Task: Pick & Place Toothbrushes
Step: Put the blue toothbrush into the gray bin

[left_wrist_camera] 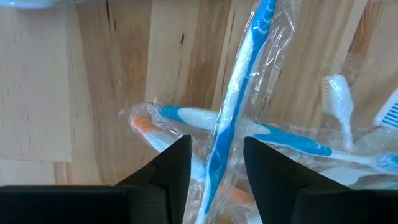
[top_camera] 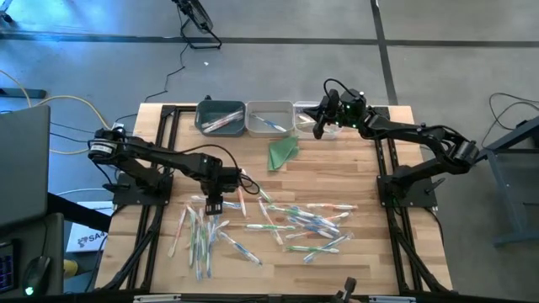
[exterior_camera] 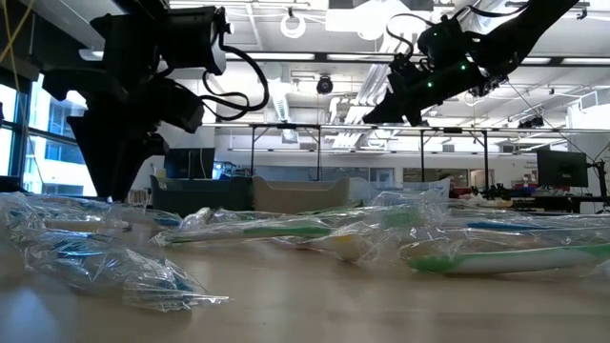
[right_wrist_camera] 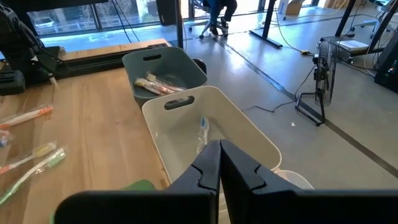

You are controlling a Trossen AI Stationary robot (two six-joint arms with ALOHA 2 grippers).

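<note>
Left wrist view: a blue-and-white toothbrush (left_wrist_camera: 239, 93) in a clear wrapper lies on the wooden table (left_wrist_camera: 37, 93), passing between the two dark fingers (left_wrist_camera: 171, 168) of the left gripper (left_wrist_camera: 216, 165). The fingers stand partly apart on either side of the wrapped handle; whether they actually press it cannot be told. A second blue brush and an orange one cross beneath it.

High view: the left gripper (top_camera: 214, 202) sits at about 9 o'clock from the table's centre, at the edge of the scattered toothbrushes (top_camera: 295, 223), which spread from 8 o'clock round to 4 o'clock. A green triangular piece (top_camera: 283, 152) lies toward 12 o'clock. Three bins line the far edge: the dark bin (top_camera: 221, 117) holds a few brushes, the light bin (top_camera: 270, 119) one (blue).

Right gripper (top_camera: 321, 128) hangs over the third bin at about 1 o'clock, fingers (right_wrist_camera: 205, 168) pressed together, holding nothing.
</note>
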